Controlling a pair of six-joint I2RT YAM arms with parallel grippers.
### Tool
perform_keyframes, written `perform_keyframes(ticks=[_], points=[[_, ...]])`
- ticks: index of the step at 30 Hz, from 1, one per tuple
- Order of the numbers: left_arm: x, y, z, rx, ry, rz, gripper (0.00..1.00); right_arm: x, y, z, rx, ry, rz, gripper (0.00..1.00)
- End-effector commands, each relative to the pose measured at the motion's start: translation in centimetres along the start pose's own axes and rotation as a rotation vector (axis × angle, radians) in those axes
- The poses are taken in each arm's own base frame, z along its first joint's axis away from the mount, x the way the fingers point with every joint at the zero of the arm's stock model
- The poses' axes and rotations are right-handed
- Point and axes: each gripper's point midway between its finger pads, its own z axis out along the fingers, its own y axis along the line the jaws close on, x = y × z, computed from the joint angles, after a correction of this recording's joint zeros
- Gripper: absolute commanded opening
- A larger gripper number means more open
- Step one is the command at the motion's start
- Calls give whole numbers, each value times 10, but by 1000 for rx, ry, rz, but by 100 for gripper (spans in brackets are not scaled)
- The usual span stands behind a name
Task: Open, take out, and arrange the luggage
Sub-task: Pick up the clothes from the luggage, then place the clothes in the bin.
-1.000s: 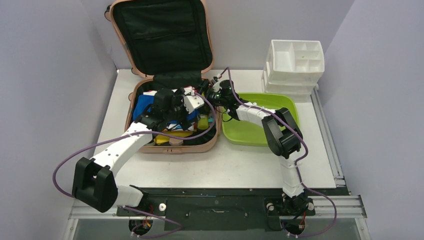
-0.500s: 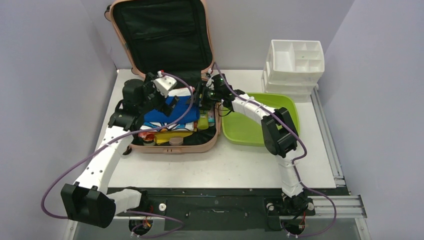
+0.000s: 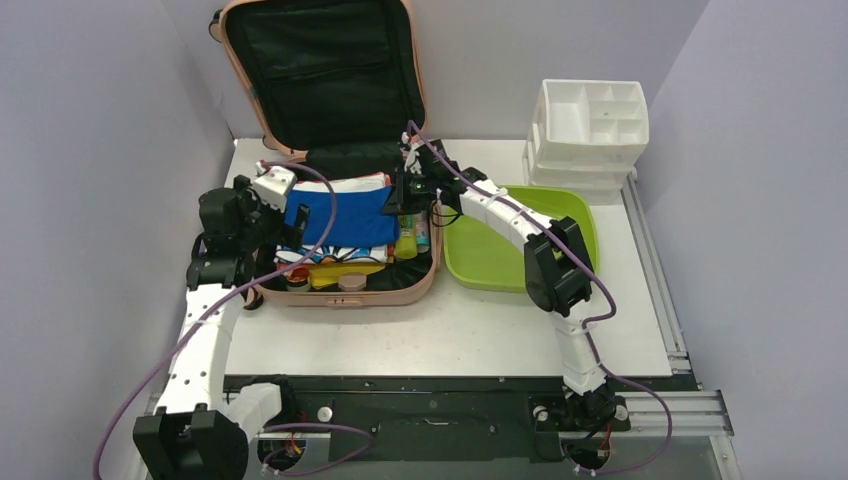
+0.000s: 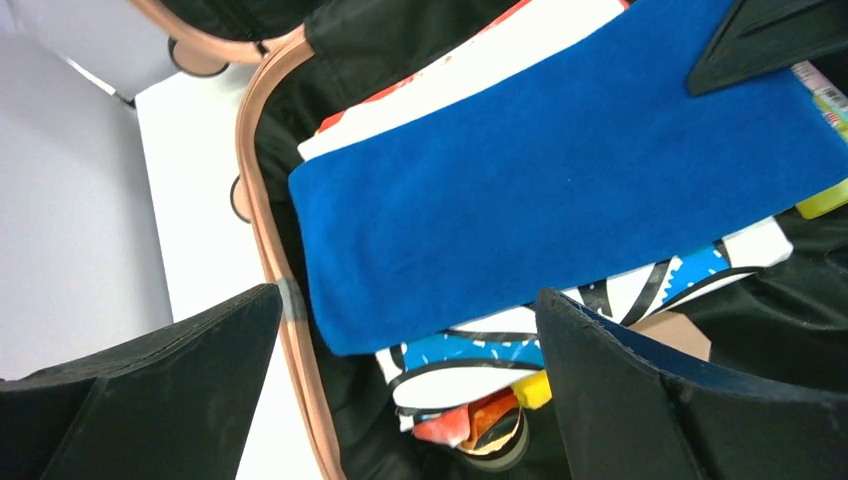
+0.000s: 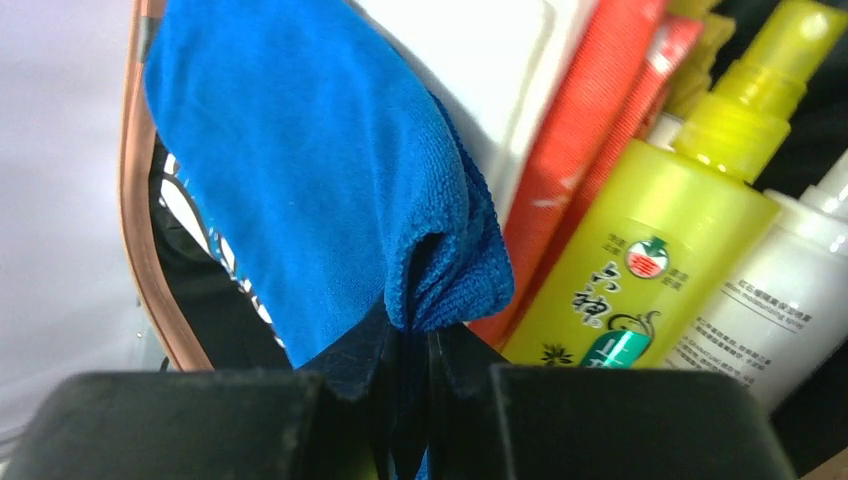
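I'm unpacking the luggage; right claw pinches the cloth by its right edge, left claw wide and empty at the left; next I lift it clear.

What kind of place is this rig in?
Likely a robot-lab test cell: blank partition walls box in a white table, left arm and right arm are bolted at its near edge, and the luggage and green tray look like staged props.
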Motion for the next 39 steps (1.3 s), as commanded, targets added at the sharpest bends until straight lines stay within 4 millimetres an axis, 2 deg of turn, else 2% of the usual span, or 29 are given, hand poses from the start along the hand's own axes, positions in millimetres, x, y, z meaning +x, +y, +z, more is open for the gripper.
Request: perform_keyframes(ticks=[1, 4, 7, 9, 13, 15, 21, 25, 28, 32, 39], points=[[-4, 8, -19, -33, -44, -34, 96, -27, 21, -25, 25, -43, -175, 0], [6, 14, -28, -58, -27, -61, 96, -46, 34, -48, 24, -93, -241, 0], [11, 15, -34, -64, -32, -80, 96, -50, 32, -58, 14, -85, -232, 0], [20, 14, -34, -65, -20, -94, 96, -52, 18, -61, 37, -87, -215, 0], [27, 11, -34, -61, -11, -112, 96, -49, -28, -71, 148, -65, -183, 0], [28, 10, -35, -55, -7, -116, 96, -55, -53, -86, 200, -70, -146, 0], [29, 11, -34, -53, -7, -129, 96, -66, -102, -136, 331, -31, -122, 0], [32, 13, -33, -60, -4, -136, 96, -49, -127, -161, 374, 72, -111, 0], [34, 14, -33, -63, -1, -139, 96, -20, -149, -173, 401, 181, -105, 0], [34, 14, -33, -61, 0, -141, 96, 4, -178, -190, 442, 234, -77, 0], [35, 14, -33, -61, 1, -145, 96, 22, -212, -228, 556, 245, -97, 0]])
